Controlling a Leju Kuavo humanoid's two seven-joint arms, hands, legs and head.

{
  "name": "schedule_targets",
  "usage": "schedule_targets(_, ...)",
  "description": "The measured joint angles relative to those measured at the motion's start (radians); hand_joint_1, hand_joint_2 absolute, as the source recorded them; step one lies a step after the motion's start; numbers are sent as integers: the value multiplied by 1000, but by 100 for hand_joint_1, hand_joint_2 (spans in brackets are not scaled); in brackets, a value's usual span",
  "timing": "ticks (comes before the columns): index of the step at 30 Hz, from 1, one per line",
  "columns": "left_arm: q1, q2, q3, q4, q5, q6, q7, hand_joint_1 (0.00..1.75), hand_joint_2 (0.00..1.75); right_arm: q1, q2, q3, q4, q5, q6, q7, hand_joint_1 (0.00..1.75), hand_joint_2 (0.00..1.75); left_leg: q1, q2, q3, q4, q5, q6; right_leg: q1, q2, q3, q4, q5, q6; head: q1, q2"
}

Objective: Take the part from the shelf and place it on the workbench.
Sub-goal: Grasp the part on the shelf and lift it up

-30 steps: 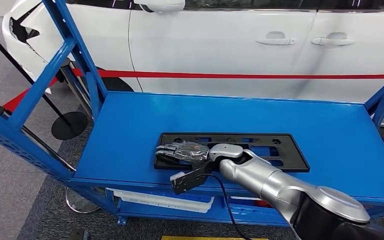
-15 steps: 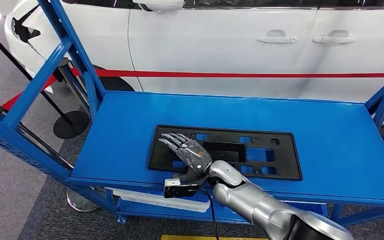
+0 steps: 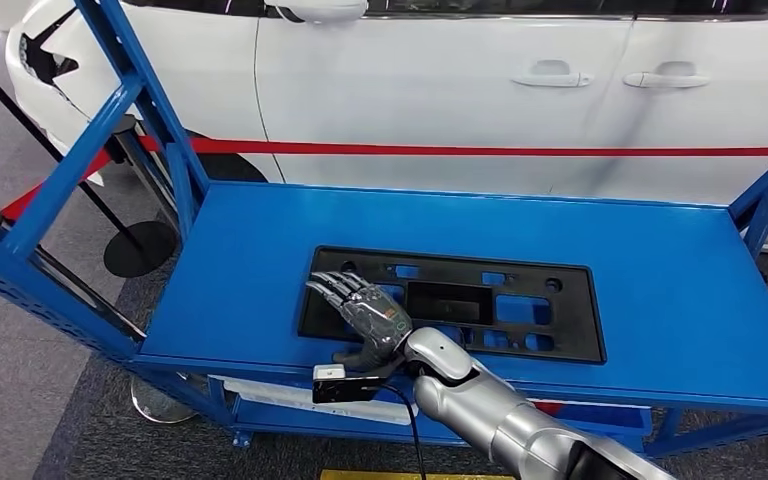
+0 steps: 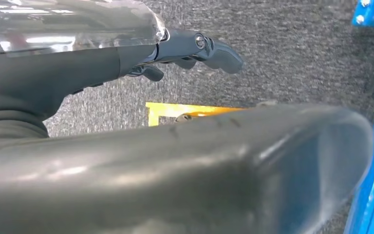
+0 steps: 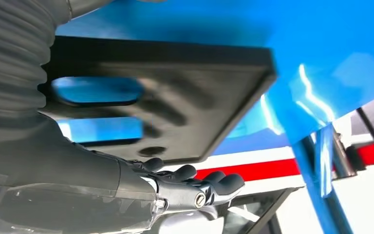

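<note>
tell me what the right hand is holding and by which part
The right hand lies over the left end of the black plastic part on the blue shelf; a closed grip cannot be told.

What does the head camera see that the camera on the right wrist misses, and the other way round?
Head view alone: the whole black part lying flat on the blue shelf, the white car behind, and the right arm reaching in.

Right wrist view alone: a close look along the part's top face and its cut-out openings, from low beside the right hand.

Both: the right hand with fingers spread over the part's end, the blue surface, and the red stripe.
</note>
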Motion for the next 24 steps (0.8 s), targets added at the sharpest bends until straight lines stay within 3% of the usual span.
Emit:
schedule_targets(2, -1, -1, 0, 0, 1, -1, -2, 0, 0, -3, 3, -12, 0, 10, 11, -6, 0, 175, 5, 1, 5, -11, 7, 11, -1, 0, -13, 34, -25, 11, 1, 0)
schedule_targets(5, -5, -2, 0, 0, 3, -2, -3, 0, 0, -4, 3, -22, 1, 15, 23, -15, 0, 175, 6, 2, 3, -14, 10, 19, -7, 0, -96, 206, -112, 23, 2, 0)
schedule_targets(6, -5, -2, 0, 0, 3, -2, -3, 0, 0, -3, 3, -24, 2, 15, 25, -18, 0, 175, 6, 2, 2, -13, 10, 19, -9, 0, -119, 251, -124, 27, 2, 0)
schedule_targets(7, -4, -2, 0, 0, 3, -2, -4, 0, 0, -3, 3, -27, 4, 15, 27, -23, 0, 175, 6, 2, 2, -12, 10, 18, -12, -1, -127, 264, -116, 29, 2, 0)
schedule_targets(8, -4, -3, 0, 0, 4, -2, -5, 0, 0, -3, 3, -31, 4, 15, 28, -30, 0, 175, 7, 1, 2, -9, 9, 17, -16, -2, -116, 239, -91, 31, 2, 0)
schedule_targets(10, -4, -6, 0, 0, 4, -2, -7, 0, 0, -7, 5, -41, 5, 14, 24, -48, 0, 175, 7, -1, 1, -1, 3, 9, -20, -3, -57, 119, -27, 32, 2, 0)
schedule_targets(12, -5, -9, 0, 0, 4, -2, -10, 0, 0, -11, 9, -53, 6, 22, 8, -58, 0, 175, 5, -3, -5, 9, -3, -3, -18, -1, -18, 32, -1, 24, 2, 0)
schedule_targets(15, -3, -12, 0, 0, 4, -2, -10, 0, 0, -12, 18, -61, 5, 60, -43, -47, 0, 175, 6, -2, -9, 11, -5, -21, -13, 1, -17, 16, -1, 3, 1, 0)
schedule_targets(17, -2, -15, 0, 0, 3, -2, -9, 0, 0, -10, 25, -62, 1, 113, -95, -20, 0, 175, 10, -1, -21, 40, -28, -31, -14, 1, -16, 11, 2, -11, 1, 0)
schedule_targets(20, 0, -17, 0, 0, 1, -2, -6, 0, 0, 1, 33, -62, -15, 202, -166, 28, 0, 175, 11, -1, -97, 211, -115, -37, -12, -3, -15, 9, 3, -22, 1, 0)
schedule_targets(21, 1, -18, 0, 0, 1, -3, -5, 0, 0, 8, 34, -62, -21, 224, -180, 40, 0, 175, 11, -1, -121, 263, -131, -38, -10, -3, -15, 9, 2, -23, 1, 0)
schedule_targets(22, 3, -20, 0, 1, 0, -3, -4, 0, 0, 14, 34, -62, -26, 243, -189, 51, 0, 175, 11, -1, -133, 286, -129, -38, -8, -3, -15, 9, 2, -24, 1, 0)
schedule_targets(23, 4, -21, 0, 1, -1, -4, -3, 0, 0, 20, 34, -62, -33, 261, -194, 61, 0, 175, 11, -1, -127, 271, -109, -36, -7, -3, -14, 10, 1, -24, 1, 0)
schedule_targets(24, 4, -21, 0, 1, -3, -5, -3, 0, 0, 24, 34, -62, -42, 279, -197, 70, 0, 175, 11, 0, -104, 219, -75, -32, -6, -1, -13, 10, 1, -24, 1, 0)
